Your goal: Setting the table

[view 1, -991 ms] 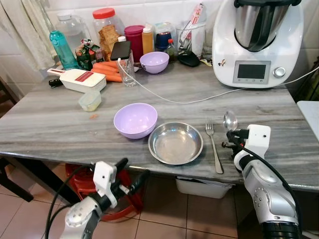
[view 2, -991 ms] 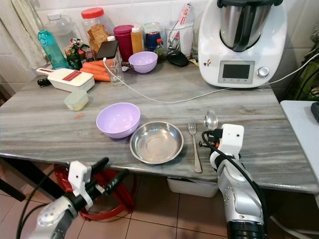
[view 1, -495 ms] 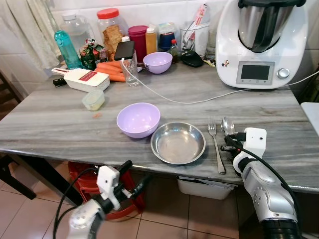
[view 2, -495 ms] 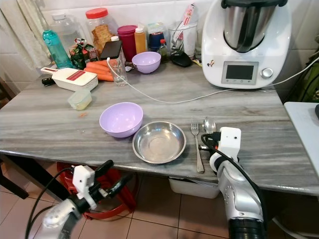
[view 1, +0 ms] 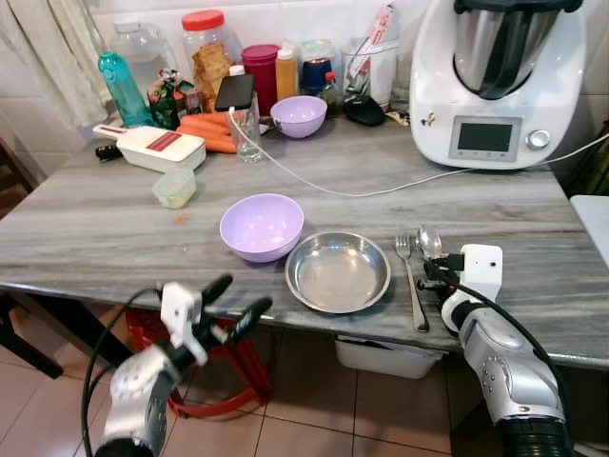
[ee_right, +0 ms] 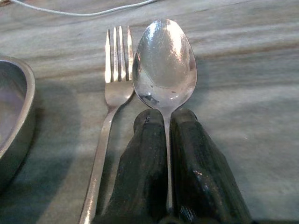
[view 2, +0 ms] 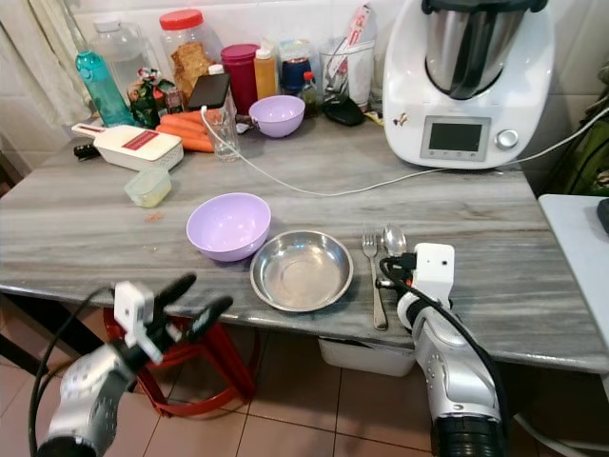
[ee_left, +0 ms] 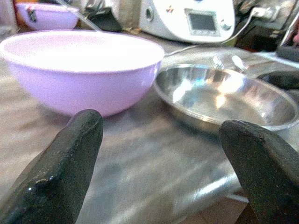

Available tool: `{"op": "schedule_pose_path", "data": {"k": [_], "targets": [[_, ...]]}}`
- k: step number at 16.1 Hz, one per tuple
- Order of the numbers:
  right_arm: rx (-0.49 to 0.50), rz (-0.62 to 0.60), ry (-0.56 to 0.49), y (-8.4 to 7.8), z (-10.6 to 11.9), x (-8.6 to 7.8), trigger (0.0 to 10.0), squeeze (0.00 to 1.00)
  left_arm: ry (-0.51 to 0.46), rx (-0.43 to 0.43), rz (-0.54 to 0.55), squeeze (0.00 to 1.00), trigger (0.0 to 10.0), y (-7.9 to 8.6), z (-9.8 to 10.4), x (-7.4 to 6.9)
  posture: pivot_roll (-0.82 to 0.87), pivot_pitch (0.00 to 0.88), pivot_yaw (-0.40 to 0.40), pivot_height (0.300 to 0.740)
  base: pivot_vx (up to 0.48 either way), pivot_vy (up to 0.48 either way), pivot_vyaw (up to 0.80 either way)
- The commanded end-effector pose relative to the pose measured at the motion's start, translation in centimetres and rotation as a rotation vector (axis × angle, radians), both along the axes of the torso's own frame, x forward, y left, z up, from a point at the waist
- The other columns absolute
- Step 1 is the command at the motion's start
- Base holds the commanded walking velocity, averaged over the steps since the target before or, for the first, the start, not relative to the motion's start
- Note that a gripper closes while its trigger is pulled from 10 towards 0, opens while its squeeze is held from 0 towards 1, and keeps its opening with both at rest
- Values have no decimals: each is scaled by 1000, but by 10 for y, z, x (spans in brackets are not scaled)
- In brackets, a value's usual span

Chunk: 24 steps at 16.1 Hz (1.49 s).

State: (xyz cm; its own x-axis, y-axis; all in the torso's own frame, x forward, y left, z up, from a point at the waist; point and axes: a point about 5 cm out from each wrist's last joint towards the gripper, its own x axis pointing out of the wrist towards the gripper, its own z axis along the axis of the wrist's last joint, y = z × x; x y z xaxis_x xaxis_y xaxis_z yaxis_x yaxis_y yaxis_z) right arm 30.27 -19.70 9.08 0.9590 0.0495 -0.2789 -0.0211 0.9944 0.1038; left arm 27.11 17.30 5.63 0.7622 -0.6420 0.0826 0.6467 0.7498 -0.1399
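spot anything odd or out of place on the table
A white cable trails across the grey table from the propped-up phone, behind the place setting. Orange crumbs lie near the purple bowl. The right gripper holds the spoon beside the fork.

The right arm reaches forward over the surface's near edge, its tool (ee_right: 166,140) pinched tight on a spoon (ee_right: 164,65) handle, fingers pressed together. The left arm is raised in front of the surface's edge, its tool (view 1: 232,305) spread wide, fingers (ee_left: 60,172) well apart.
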Motion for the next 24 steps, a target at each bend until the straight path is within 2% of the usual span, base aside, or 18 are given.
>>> {"op": "schedule_pose_path", "data": {"k": [1,2,3,4,6,8,12,17,24], "targets": [[8,15,38,4,-8,-2,10000,0,-41,-19,-12,0,10000,-5,20,6,-111,6,93,740,0,0,0],[9,16,42,5,-9,-2,10000,0,-83,-25,-35,0,10000,-13,40,8,-112,4,93,740,0,0,0],[9,16,43,5,-9,-2,10000,0,-98,-19,-61,0,10000,-17,48,8,-112,4,93,740,0,0,0],[14,23,52,6,-10,-2,10000,0,-77,-21,-144,0,10000,-25,56,3,-111,4,93,740,0,0,0],[15,41,65,8,-12,-3,10000,0,-50,-5,-237,0,10000,-35,60,-6,-112,2,94,740,0,0,0],[10,44,77,8,-15,-5,10000,0,-21,6,-277,0,10000,-40,62,-13,-112,3,94,740,0,0,0],[-7,-16,105,-4,-20,-13,10000,0,43,26,-319,0,10000,-43,62,-25,-113,4,95,740,0,0,0],[-7,-73,109,-9,-22,-18,10000,0,63,33,-314,0,10000,-43,62,-31,-117,4,95,740,0,0,0],[18,-131,89,-12,-20,-16,10000,0,84,34,-334,0,10000,-42,55,-42,-122,5,104,740,0,0,0]]}}
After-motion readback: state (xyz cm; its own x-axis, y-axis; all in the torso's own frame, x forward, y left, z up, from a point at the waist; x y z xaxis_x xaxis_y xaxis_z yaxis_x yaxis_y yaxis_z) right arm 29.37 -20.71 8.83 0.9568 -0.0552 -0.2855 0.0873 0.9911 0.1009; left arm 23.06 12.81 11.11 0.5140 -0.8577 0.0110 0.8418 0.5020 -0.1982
